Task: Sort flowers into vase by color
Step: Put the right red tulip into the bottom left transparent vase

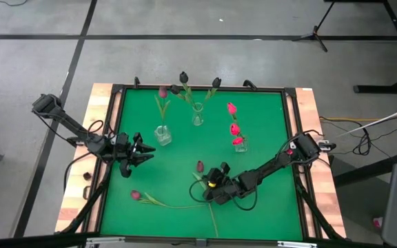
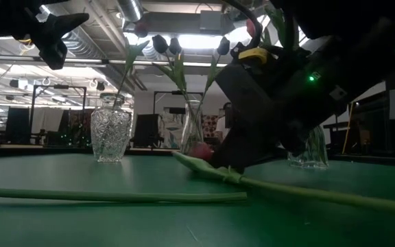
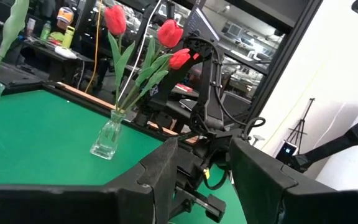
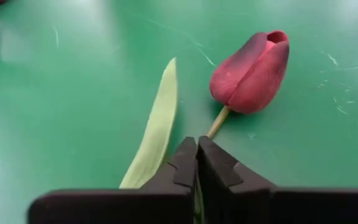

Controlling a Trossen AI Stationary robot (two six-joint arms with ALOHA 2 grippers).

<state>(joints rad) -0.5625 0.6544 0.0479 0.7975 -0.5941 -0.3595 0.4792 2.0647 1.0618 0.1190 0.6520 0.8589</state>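
Flat bright-green felt table mat [image 1: 267,186], framed in black, on a pale wooden tabletop [image 1: 316,200]. Three clear, colourless glass vases: cut-pattern one [image 1: 163,134] with a dull magenta tulip [image 1: 163,91]; slim middle one [image 1: 197,114] with near-black tulips [image 1: 183,77]; small one [image 1: 240,145] with three bright pink-red tulips [image 1: 234,129]. Lying on the mat, a deep magenta tulip head [image 4: 253,71] on a tan stem, with a pale yellow-green leaf [image 4: 157,127]. Another dark magenta tulip [image 1: 136,195] on a long green stem. Matte black right gripper [image 4: 196,163] with a yellow patch; black left gripper [image 1: 143,150]. Grey concrete floor [image 1: 33,41] with dark lines.

Matt green felt-like table mat [image 1: 267,200] framed by pale wood [image 1: 310,110]; clear cut-glass vase [image 2: 111,134]; dark matt plastic fingers [image 4: 219,171]; smooth dull-magenta tulip head [image 4: 252,71].
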